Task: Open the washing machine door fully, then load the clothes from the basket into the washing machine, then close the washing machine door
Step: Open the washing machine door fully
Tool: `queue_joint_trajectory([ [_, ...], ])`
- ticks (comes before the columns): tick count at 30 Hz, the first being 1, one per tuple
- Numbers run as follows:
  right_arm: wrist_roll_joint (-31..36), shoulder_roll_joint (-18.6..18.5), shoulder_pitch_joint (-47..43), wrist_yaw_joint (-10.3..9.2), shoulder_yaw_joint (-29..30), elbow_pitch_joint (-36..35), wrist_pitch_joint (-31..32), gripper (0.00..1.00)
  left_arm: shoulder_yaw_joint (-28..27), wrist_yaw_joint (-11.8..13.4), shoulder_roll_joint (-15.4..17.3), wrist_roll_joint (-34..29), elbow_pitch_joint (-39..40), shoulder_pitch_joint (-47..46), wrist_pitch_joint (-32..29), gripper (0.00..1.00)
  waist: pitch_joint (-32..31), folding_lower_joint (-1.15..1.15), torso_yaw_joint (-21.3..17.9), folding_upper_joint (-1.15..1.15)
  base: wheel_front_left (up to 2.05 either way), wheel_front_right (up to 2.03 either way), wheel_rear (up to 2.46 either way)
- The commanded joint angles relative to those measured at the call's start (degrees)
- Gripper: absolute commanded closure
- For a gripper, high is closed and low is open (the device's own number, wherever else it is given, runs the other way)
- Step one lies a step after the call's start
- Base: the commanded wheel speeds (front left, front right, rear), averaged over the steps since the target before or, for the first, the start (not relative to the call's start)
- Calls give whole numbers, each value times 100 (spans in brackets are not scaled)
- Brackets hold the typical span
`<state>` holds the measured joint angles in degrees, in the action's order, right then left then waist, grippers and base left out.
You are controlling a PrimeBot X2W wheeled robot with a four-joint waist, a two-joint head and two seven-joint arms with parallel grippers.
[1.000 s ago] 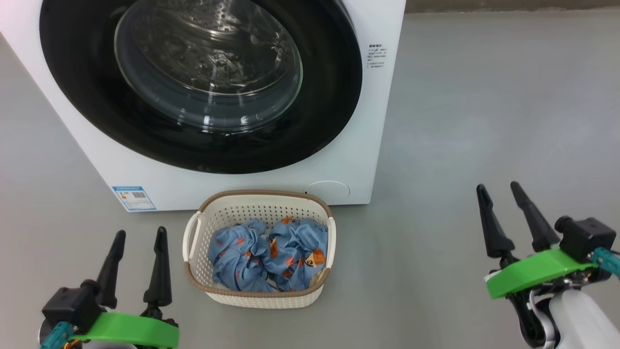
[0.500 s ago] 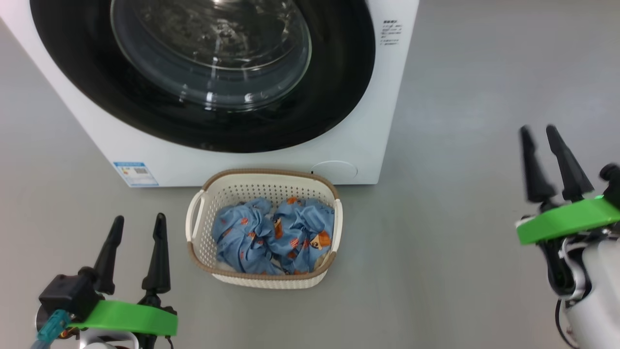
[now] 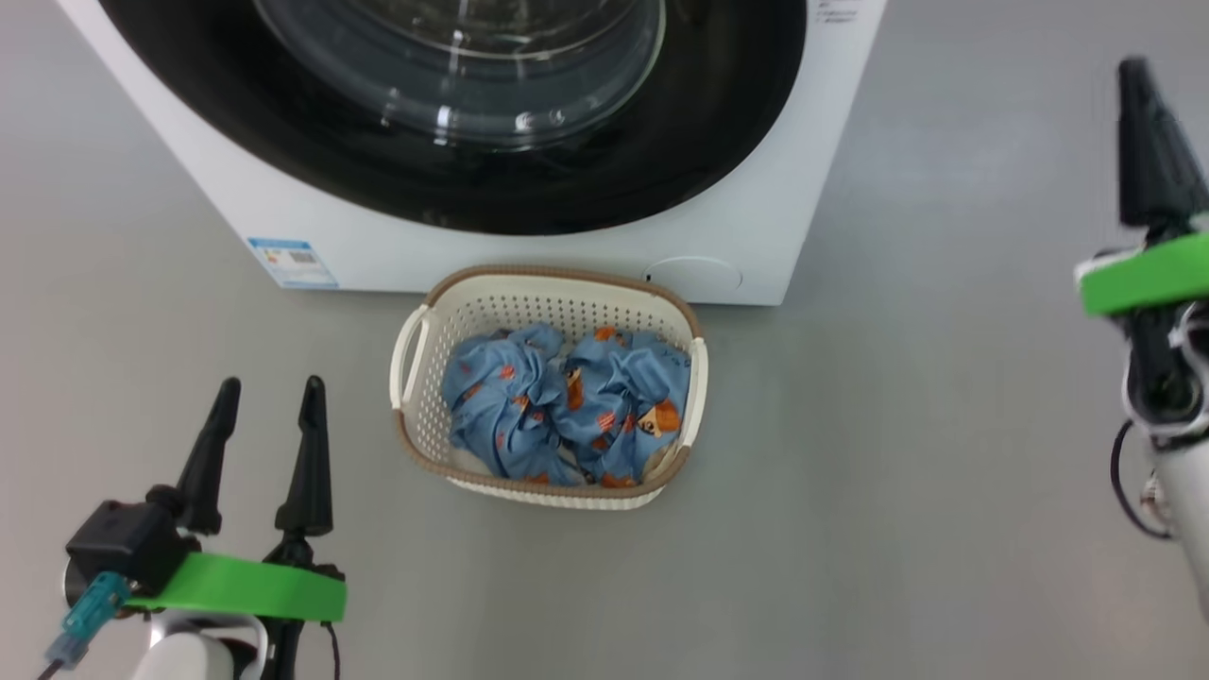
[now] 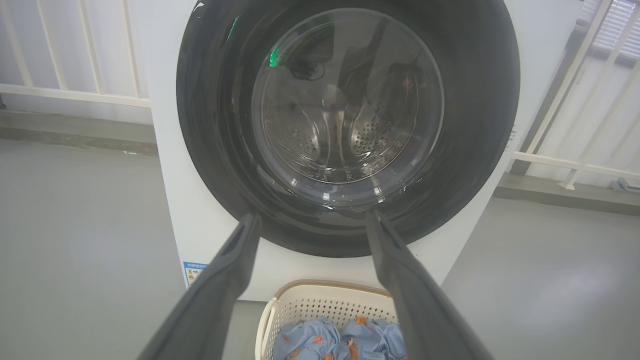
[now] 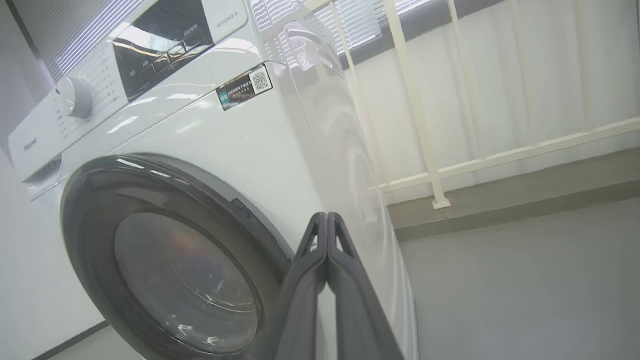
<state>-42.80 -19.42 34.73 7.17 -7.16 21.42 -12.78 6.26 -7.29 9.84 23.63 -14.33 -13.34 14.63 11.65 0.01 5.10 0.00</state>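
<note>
Over grey floor [image 3: 897, 425], right tool [image 3: 1135, 74] about level

The clothes [image 3: 567, 416] are light blue with orange figures, the basket [image 3: 557, 307] cream, perforated (brown rim); the washing machine [image 3: 529, 260] is white, its door [image 3: 718, 123] black.

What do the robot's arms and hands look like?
The left gripper and the right gripper each have two long, black, pointy fingers, like skinny cones. Each sits on a bright green bracket. The forearms are smooth white. The left has a small black camera box and a teal plug; a thin black cable loops by the right.
</note>
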Motion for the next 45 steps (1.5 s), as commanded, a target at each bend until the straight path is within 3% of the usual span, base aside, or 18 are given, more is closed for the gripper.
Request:
queue_joint_trajectory([
  [1, -412, -138, 231, 32, -106, -179, 56, 100, -143, -19, 175, 60, 207, -258, 37, 0, 183, -1, 150, 0, 0, 0, 0],
  [12, -2504, -359, 1205, 32, -78, 164, 832, 100, 54, -19, 194, 152, 263, -516, 37, 0, 638, -1, 441, 0, 0, 0, 0],
  [20, -3186, -497, 2024, 32, -156, 826, 1411, 100, 101, -19, 163, 230, 310, -685, 37, 0, 1028, -1, 704, 0, 0, 0, 0],
  [24, -3656, -451, 2458, 32, -267, 1017, 2031, 100, 124, -19, 119, 263, 291, -753, 37, 0, 1177, -1, 823, 0, 0, 0, 0],
  [37, -4119, -490, 3415, 32, -597, 1364, 3177, 100, 118, -20, 0, 313, 218, -855, 37, 0, 1417, -1, 1005, 0, 0, 0, 0],
  [45, -4093, -520, 3748, 32, -743, 1763, 3446, 100, 108, -20, -71, 360, 241, -875, 37, 0, 1573, -1, 1103, 0, 0, 0, 0],
])
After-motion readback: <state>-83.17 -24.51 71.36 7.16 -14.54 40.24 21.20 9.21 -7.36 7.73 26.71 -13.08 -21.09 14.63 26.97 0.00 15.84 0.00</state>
